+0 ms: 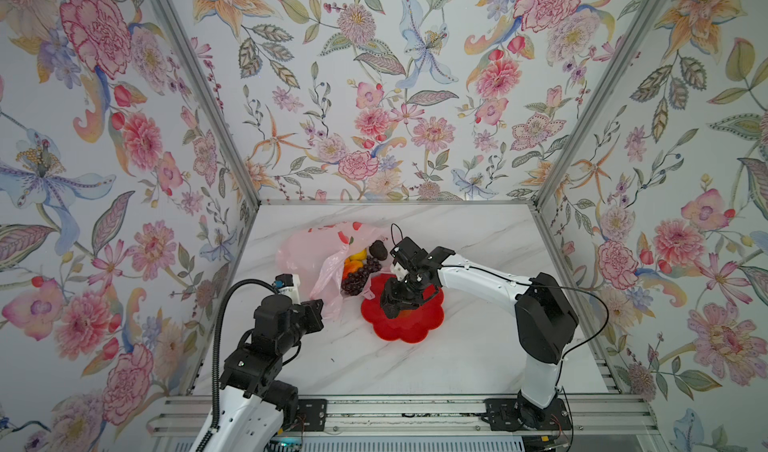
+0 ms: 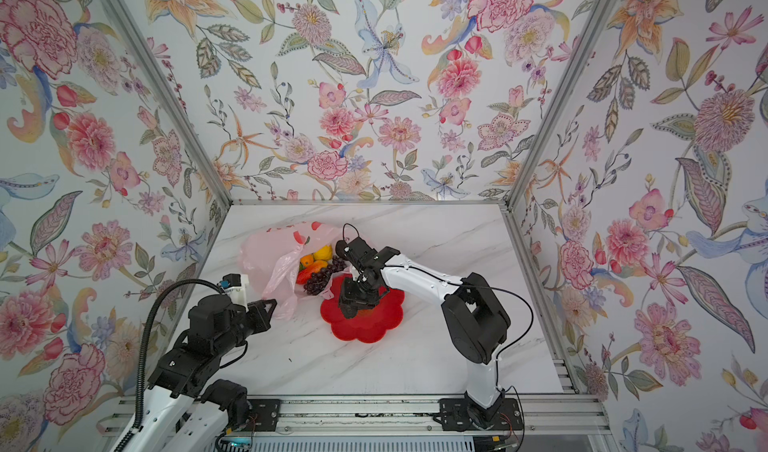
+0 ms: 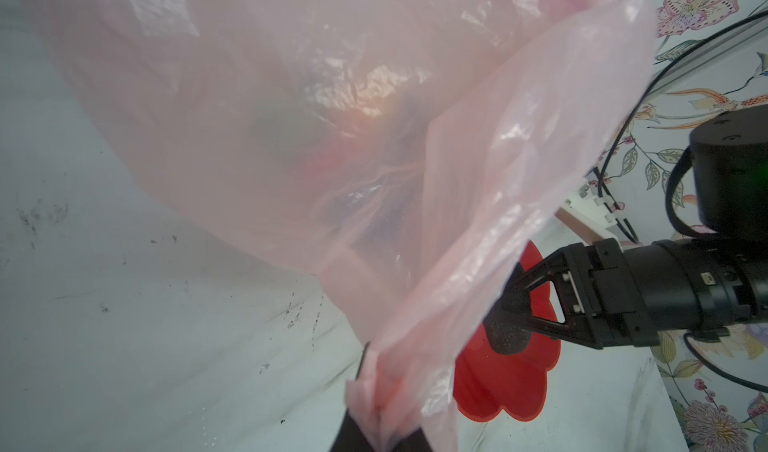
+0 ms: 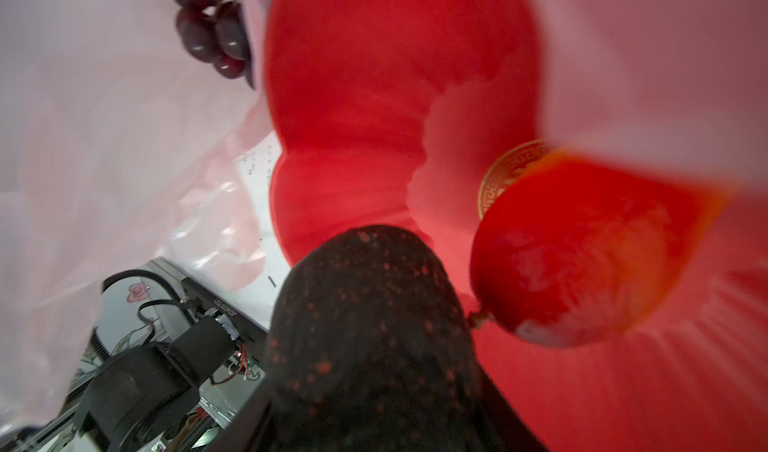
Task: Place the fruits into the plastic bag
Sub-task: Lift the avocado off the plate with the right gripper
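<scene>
1 mango clear only from right wrist.

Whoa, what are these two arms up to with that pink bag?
The left gripper has its jaws shut on an edge of the plastic bag, holding its mouth up. Grapes and a yellow fruit already sit in that mouth. The right gripper, jaws open, hovers over the red plate beside a red mango, not yet gripping it.
</scene>
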Robot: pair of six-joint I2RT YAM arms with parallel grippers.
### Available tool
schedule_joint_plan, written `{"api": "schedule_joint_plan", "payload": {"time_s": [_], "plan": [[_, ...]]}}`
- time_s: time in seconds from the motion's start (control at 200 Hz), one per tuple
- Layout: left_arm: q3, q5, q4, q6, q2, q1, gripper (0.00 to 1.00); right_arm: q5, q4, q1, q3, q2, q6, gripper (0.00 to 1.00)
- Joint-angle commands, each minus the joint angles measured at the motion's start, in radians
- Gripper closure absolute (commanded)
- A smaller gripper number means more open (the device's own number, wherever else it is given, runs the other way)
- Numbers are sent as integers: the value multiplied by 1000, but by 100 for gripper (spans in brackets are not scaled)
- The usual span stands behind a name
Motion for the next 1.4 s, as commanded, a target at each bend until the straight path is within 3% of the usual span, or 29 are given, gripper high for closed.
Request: {"api": "schedule_joint_plan", "payload": {"time_s": [0.0, 0.18, 0.455, 0.706, 0.881, 1.141, 1.396], "plan": [[-13, 4, 6, 25, 4, 11, 100, 30, -10, -4, -10, 28, 0, 35], [-13, 4, 8, 25, 8, 12, 100, 59, -40, 11, 7, 49, -6, 3], [-13, 12, 10, 28, 14, 13, 100, 68, -45, 23, 38, 97, -32, 0], [-14, 21, 10, 31, 13, 16, 100, 88, -74, 52, 75, 160, -56, 11], [-13, 27, 11, 32, 18, 14, 100, 103, -77, 52, 82, 152, -53, 31], [-15, 29, 14, 33, 18, 15, 100, 145, -85, 51, 69, 53, -42, 51], [-16, 32, 20, 33, 18, 21, 100, 105, -95, 22, 44, -85, -8, 53]]}}
